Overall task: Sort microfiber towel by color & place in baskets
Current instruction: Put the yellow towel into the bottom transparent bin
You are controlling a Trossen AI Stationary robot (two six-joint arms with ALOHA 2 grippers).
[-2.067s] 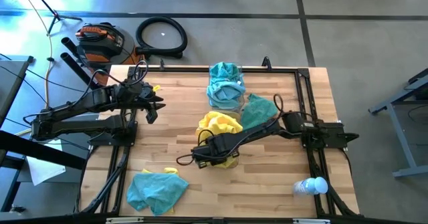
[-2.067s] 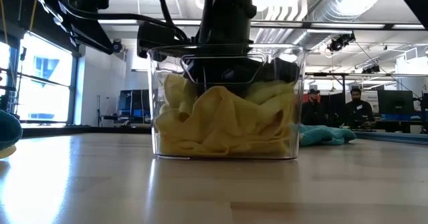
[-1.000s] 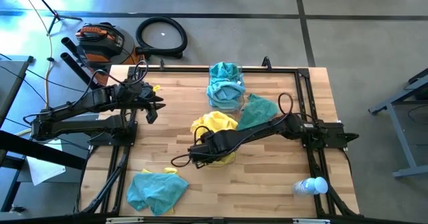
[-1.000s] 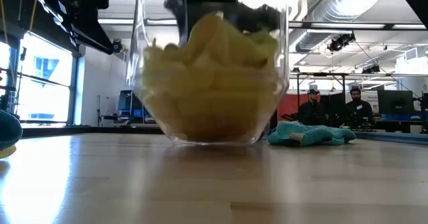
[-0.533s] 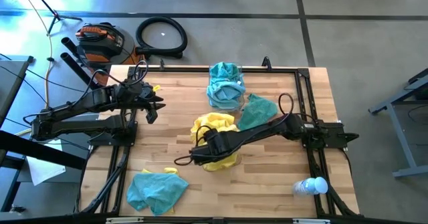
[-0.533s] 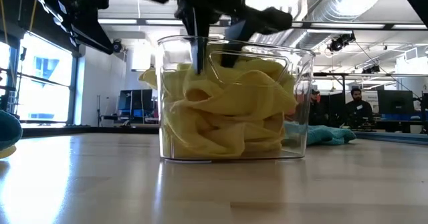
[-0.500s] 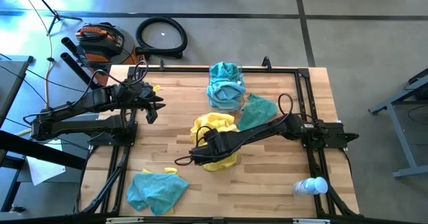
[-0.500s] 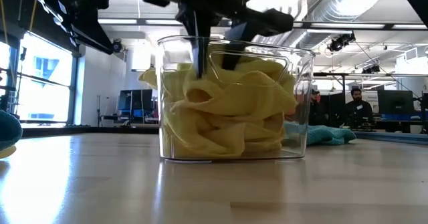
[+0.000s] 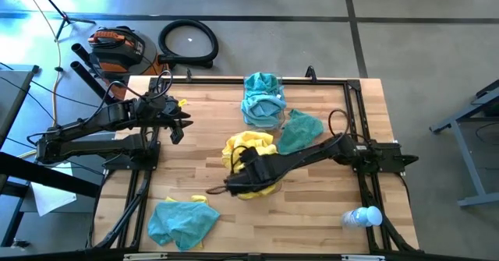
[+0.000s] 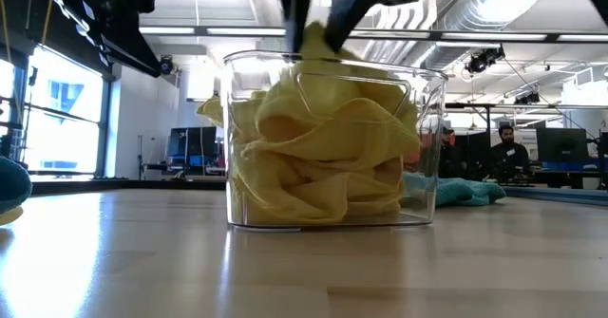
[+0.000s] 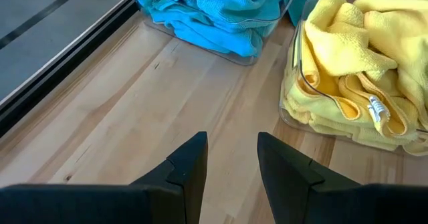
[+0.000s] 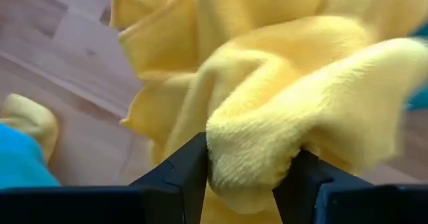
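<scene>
High view overhead; low view level, close on yellow-filled basket [image 10: 328, 142], shared with wrists.

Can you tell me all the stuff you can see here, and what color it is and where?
Yellow towels: several, bright yellow, piled in the middle basket; one fold is pinched and lifted.
Teal towels in basket: a pile, teal-blue, in the clear basket at the table's far edge.
Loose teal towel: one, on the wood beside the baskets.
Teal towel with yellow bit: one teal heap, a yellow piece at its edge, near front corner.
White bottle: one, lying at the front right.
Black hose: one coil, on the floor.
People: two, far in the room.
Left end effector: dark, open, waiting over the table's left side.
Right end effector: dark, shut on a yellow towel over the middle basket.
</scene>
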